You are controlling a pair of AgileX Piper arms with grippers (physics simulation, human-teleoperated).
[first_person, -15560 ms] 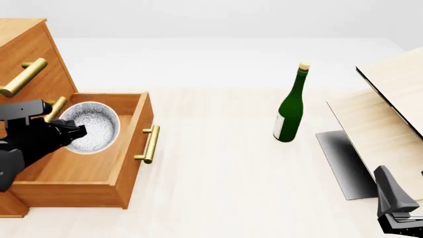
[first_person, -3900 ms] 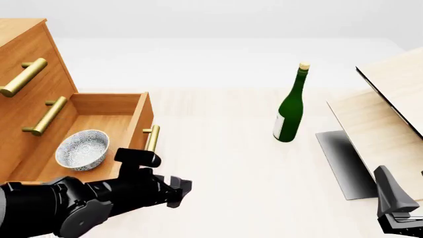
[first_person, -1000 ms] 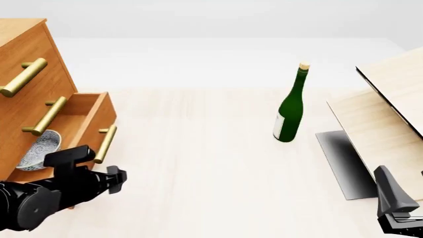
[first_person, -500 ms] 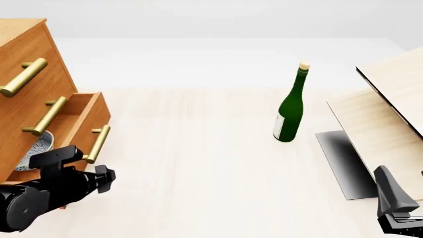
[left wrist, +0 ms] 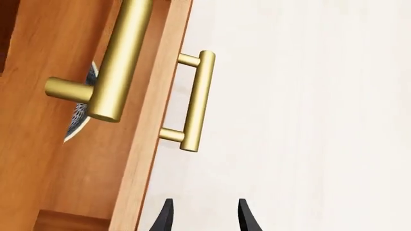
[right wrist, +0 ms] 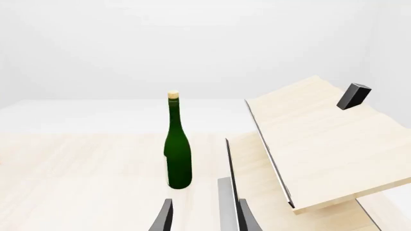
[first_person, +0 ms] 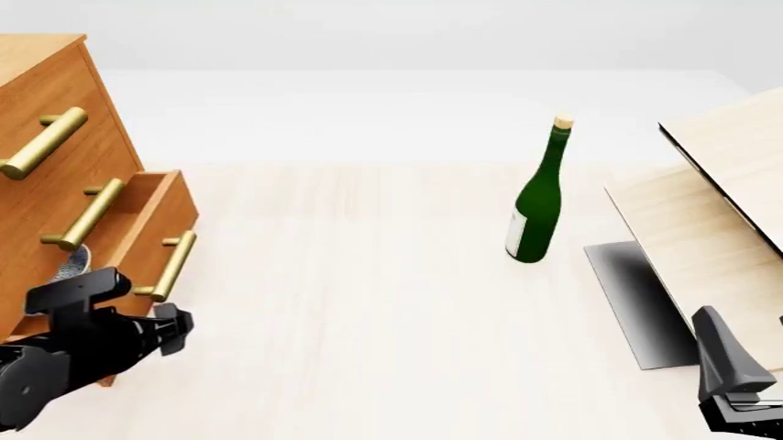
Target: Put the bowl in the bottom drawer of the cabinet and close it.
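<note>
The cabinet (first_person: 43,110) stands at the table's left. Its bottom drawer (first_person: 157,229) sticks out a short way, brass handle (first_person: 171,266) facing the table. Inside, only a sliver of the speckled white bowl (first_person: 70,261) shows under the middle drawer's handle. My left gripper (first_person: 171,330) sits low, just in front of the drawer front's near end; whether it touches is unclear. The left wrist view shows the bottom drawer's handle (left wrist: 196,101), the bowl's edge (left wrist: 78,115), and my left gripper (left wrist: 204,219) open and holding nothing. My right gripper (first_person: 734,390) rests at the near right, open (right wrist: 204,219).
A green wine bottle (first_person: 536,197) with a cork stands upright right of centre. A pale wood panel structure (first_person: 716,202) with a grey base plate (first_person: 636,302) fills the right side. The cabinet's two upper drawers (first_person: 49,147) are shut.
The bottom drawer has slid further into the cabinet, and my left gripper has followed it leftward. Less of the bowl shows. The right arm has not moved.
</note>
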